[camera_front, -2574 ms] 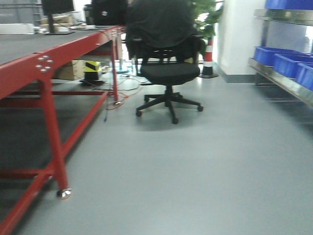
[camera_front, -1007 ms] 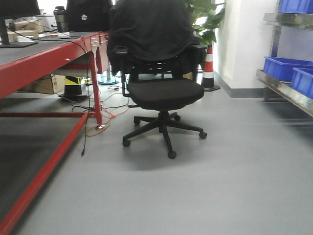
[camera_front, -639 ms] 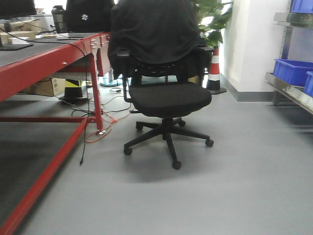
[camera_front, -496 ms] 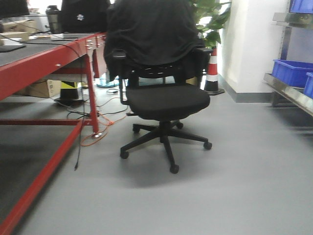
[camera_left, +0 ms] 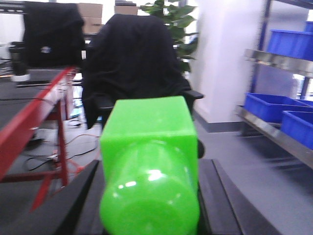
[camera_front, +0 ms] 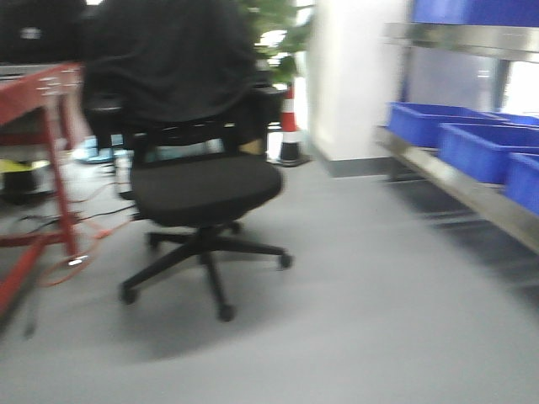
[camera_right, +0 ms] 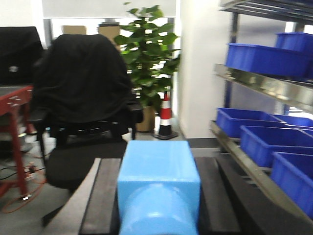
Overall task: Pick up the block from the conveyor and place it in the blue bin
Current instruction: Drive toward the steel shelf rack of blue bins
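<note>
left wrist view: left gripper (camera_left: 152,205) clamps a green block (camera_left: 146,132), with the red-rimmed table (camera_left: 30,106) off to its left. right wrist view: right gripper (camera_right: 157,210) clamps a light blue block (camera_right: 159,166). the blurred front view shows no arms, just a black office chair (camera_front: 200,183) and blue bins (camera_front: 431,122) on a shelf (camera_front: 472,198) at right.

Office chair (camera_front: 202,189) stands left; bare floor (camera_front: 362,320) lies open toward the blue bins (camera_front: 425,122).

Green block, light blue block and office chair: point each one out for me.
green block (camera_left: 149,166), left wrist view, on its rounded near end.
light blue block (camera_right: 159,169), right wrist view, on its flat top face.
office chair (camera_front: 202,187), front-facing view, on the seat cushion.
</note>
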`<state>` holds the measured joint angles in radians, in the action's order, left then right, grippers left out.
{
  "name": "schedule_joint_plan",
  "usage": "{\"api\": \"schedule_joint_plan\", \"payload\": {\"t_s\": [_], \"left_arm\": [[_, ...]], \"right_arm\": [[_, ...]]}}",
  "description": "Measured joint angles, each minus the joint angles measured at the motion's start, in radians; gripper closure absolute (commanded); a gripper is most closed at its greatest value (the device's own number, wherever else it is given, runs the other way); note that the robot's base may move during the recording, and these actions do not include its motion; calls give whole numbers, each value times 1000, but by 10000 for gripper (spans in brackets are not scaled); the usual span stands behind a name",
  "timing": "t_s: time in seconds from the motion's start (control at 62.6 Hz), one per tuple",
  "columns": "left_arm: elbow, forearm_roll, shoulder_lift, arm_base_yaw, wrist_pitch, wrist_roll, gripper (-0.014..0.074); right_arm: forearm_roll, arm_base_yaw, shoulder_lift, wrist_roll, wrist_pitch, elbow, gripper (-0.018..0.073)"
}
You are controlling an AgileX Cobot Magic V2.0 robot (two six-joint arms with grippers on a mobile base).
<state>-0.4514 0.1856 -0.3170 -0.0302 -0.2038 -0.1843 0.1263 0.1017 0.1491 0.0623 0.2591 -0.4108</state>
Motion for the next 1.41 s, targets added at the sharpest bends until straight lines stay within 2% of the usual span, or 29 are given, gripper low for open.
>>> {"api": "schedule_joint_plan", "payload": {"t_s": [1.407], "left_arm": [[0, 0, 0, 0, 0, 0, 708]], "right_arm": [[0, 0, 0, 0, 0, 0, 715]]}}
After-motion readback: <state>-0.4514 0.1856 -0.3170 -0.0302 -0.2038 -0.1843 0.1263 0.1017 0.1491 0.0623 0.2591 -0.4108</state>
